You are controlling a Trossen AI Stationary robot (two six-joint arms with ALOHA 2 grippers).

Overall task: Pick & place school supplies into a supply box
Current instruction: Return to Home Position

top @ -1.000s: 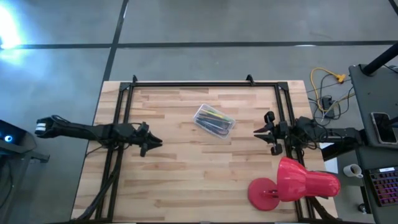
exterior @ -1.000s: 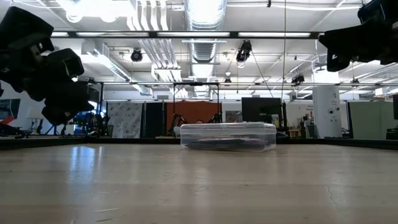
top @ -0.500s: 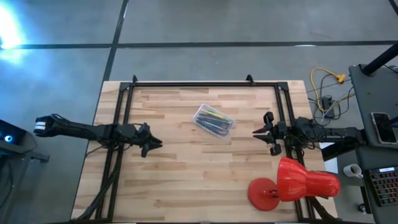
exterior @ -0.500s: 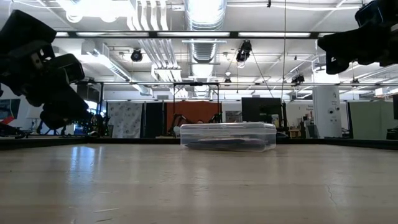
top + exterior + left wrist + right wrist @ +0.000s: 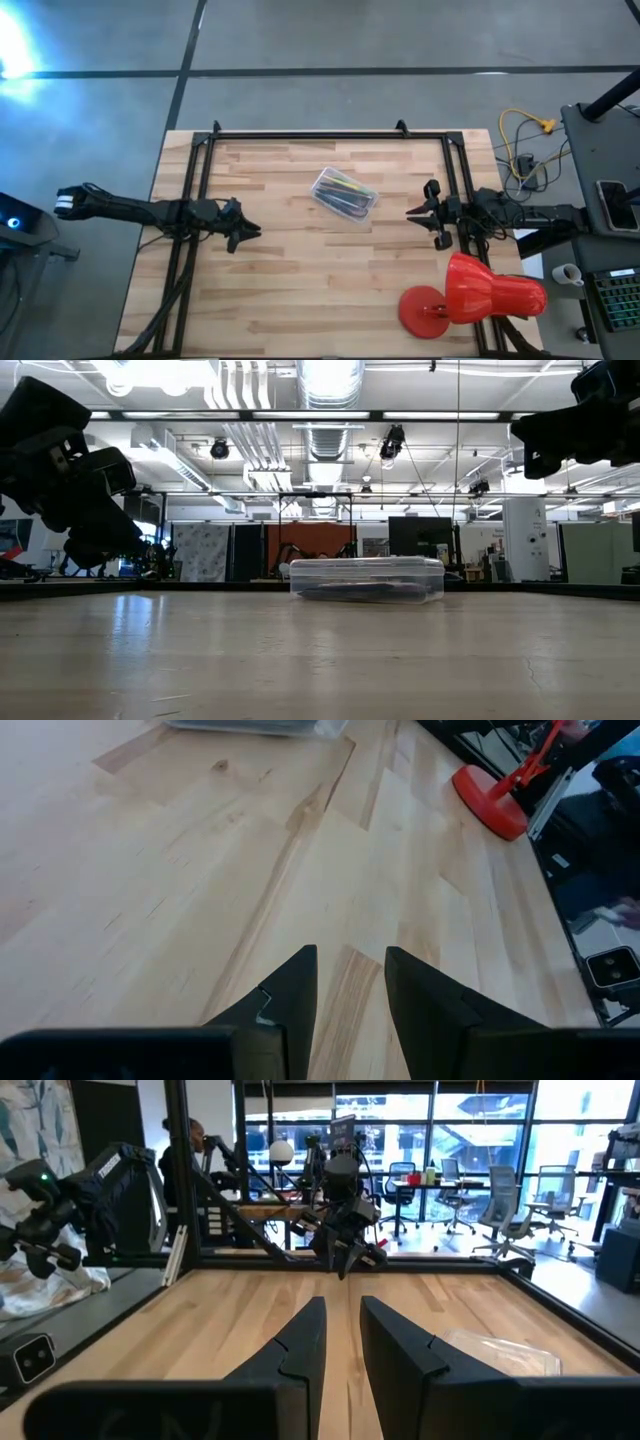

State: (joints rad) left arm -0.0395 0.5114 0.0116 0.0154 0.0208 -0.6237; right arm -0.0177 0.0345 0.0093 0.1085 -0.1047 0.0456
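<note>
The clear supply box [image 5: 343, 195] lies flat on the table's middle, slightly toward the far edge; in the low view the supply box [image 5: 366, 579] rests on its base. Dark, green and yellow pens [image 5: 345, 192] lie inside it. No scissors show. My left gripper [image 5: 247, 232] hovers left of the box, its fingers a narrow gap apart [image 5: 350, 960] over bare wood. My right gripper [image 5: 412, 212] hovers right of the box, level, also narrowly open [image 5: 342, 1305]. Both are empty.
A large red lamp-shaped object [image 5: 470, 295] lies at the table's near right corner, its round base [image 5: 490, 805] toward the middle. A black frame [image 5: 330, 135] runs along the far, left and right edges. Bare wood lies between the grippers and the box.
My left gripper has sunk a little toward the table. The box and the pens have stayed where they were.
</note>
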